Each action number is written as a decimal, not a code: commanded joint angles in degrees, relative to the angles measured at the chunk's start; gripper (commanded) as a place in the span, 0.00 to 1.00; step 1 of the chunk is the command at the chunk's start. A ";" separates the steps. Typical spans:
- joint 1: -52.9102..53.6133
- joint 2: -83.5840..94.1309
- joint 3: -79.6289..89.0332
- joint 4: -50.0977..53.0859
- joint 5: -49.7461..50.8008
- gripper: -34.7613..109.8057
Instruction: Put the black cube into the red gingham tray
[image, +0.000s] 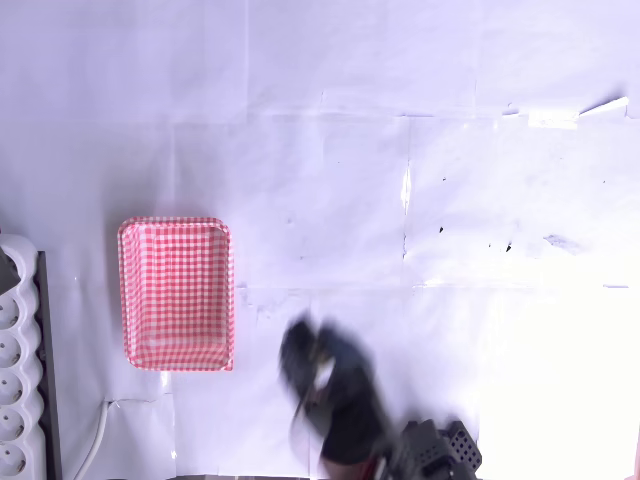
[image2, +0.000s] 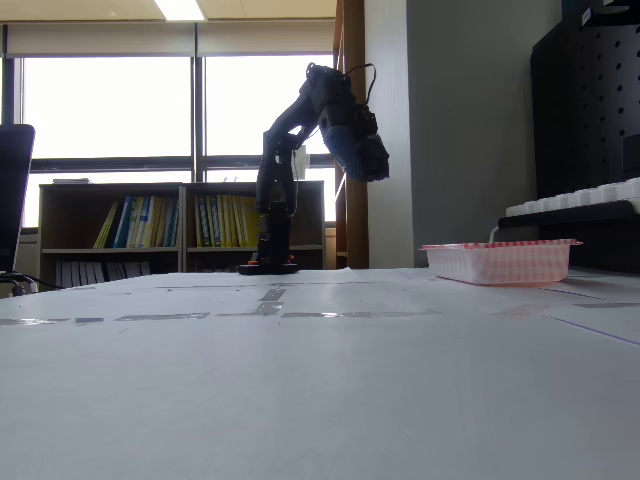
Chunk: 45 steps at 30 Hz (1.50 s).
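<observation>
The red gingham tray (image: 178, 293) lies at the left of the white table, and nothing shows inside it. In the fixed view the tray (image2: 497, 260) sits at the right, seen side-on. My gripper (image: 299, 352) is a dark motion-blurred shape near the bottom edge, to the right of the tray and a little nearer the front. In the fixed view the arm is raised high above the table, with the gripper (image2: 372, 165) pointing down and to the right, toward the tray. The black cube is hidden or out of view: none lies on the table, and the blur hides what is between the fingers.
A white power strip (image: 14, 385) with a white cable (image: 93, 445) runs along the left edge beside the tray. The table is covered with taped white paper sheets (image: 405, 200). A black pegboard (image2: 590, 120) stands behind the tray.
</observation>
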 joint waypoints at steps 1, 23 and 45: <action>-8.61 14.15 22.85 1.14 -3.25 0.24; -8.35 46.05 27.25 -42.45 -2.02 0.30; -6.33 31.99 26.81 -35.77 -5.19 0.48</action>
